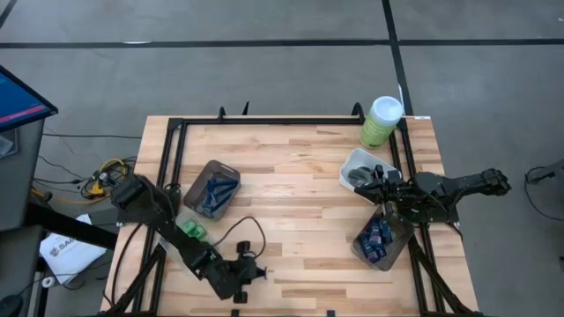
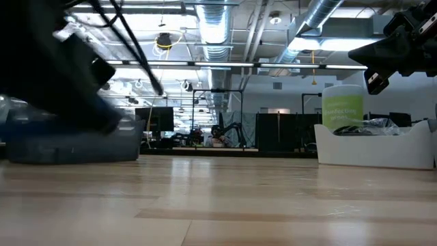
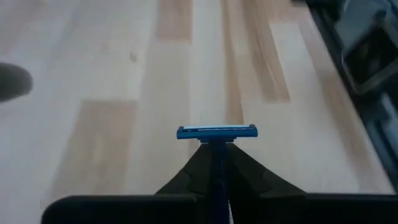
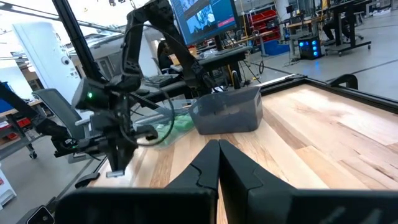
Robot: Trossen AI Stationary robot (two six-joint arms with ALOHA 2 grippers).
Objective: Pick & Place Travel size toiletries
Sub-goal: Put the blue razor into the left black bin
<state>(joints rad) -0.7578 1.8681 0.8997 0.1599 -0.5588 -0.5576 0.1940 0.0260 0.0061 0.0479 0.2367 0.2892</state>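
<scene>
A blue-handled razor (image 3: 216, 131) sticks out past the tips of my left gripper (image 3: 217, 152), which is shut on it near the table's near edge (image 1: 260, 273). Its blue head lies crosswise in front of the fingertips. A clear pack of bright green items lies on the table beside the left arm. My right gripper (image 4: 219, 149) is shut with nothing in it and hangs level at the table's right side (image 1: 383, 187), over the tubs there. My left gripper pinches the razor's blue handle (image 3: 217, 163) between its two fingers, just behind the head. The fingers run along the handle and slant down toward the table's right side. The head (image 3: 216, 131) stands crosswise beyond the fingertips, over the bare wood and seemingly clear of it.
A smoky tub (image 1: 211, 187) with dark-blue items stands left of centre. On the right stand a white tub (image 1: 363, 165), a clear tub (image 1: 381, 238) with blue items, and a tall pale-green canister (image 1: 382, 121) at the far right corner. A black frame (image 1: 264, 121) rims the table.
</scene>
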